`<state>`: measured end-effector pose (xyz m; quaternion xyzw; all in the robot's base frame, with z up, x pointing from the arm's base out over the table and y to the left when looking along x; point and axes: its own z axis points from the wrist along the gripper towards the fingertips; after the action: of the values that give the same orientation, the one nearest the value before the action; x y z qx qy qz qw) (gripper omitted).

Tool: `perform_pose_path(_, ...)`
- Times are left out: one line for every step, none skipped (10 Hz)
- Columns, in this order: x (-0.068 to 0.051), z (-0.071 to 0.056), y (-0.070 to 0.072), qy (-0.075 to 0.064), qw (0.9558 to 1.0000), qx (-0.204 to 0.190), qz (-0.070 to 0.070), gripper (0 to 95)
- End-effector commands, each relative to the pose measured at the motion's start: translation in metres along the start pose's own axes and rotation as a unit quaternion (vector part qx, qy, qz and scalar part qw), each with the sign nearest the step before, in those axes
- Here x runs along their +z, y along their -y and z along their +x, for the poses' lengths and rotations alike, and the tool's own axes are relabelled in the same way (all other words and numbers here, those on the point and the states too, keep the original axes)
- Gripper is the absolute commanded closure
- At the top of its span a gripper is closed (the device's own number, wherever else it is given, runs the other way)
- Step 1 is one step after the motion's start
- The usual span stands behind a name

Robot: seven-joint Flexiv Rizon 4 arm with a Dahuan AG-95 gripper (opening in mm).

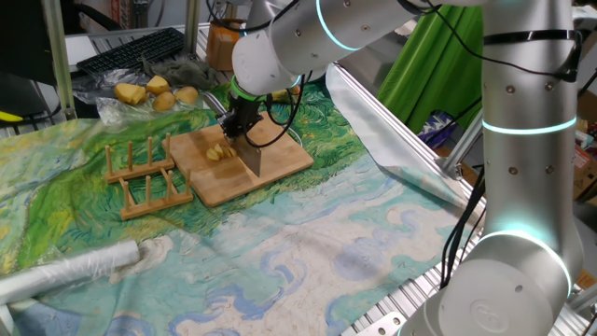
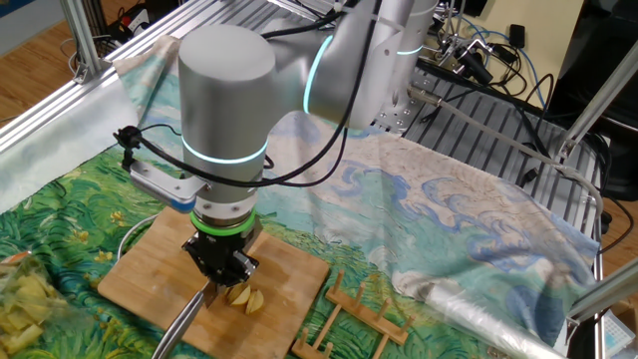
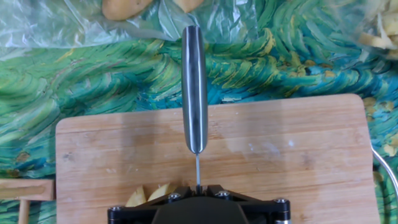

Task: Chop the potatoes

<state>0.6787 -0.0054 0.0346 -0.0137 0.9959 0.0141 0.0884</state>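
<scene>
Wooden board (image 3: 298, 155), no readable writing.

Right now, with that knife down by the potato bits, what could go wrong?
1. The potatoes are small loose pieces lying free on the wooden board; the knife might push them aside rather than cut them.
2. The gripper holds the knife by the top of its blade, so it might slip or twist under pressure.
3. The board rests on a wrinkled cloth and could shift.
</scene>
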Motion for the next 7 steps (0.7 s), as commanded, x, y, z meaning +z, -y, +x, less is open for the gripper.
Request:
perform_pose_path(0.0070, 0.0011, -0.0002, 0.002, 1.0000, 0.004, -0.001, 95.0)
perform_pose_path(0.0060, 0.0006, -0.0021, 0.016, 0.9992, 0.035, -0.010, 95.0)
perform_pose_path(0.0054, 0.0000, -0.0023, 0.026, 0.9987, 0.043, -0.011, 95.0)
perform_pose_path(0.0051, 0.0001, -0.0022, 0.034, 0.9983, 0.046, -0.010, 95.0)
perform_pose_path(0.0039, 0.0001, -0.0017, 0.040, 0.9984, 0.039, -0.007, 95.0)
perform_pose_path(0.0035, 0.0002, -0.0016, 0.040, 0.9985, 0.037, -0.008, 95.0)
perform_pose_path(0.0033, -0.0002, -0.0015, 0.044, 0.9984, 0.036, -0.008, 95.0)
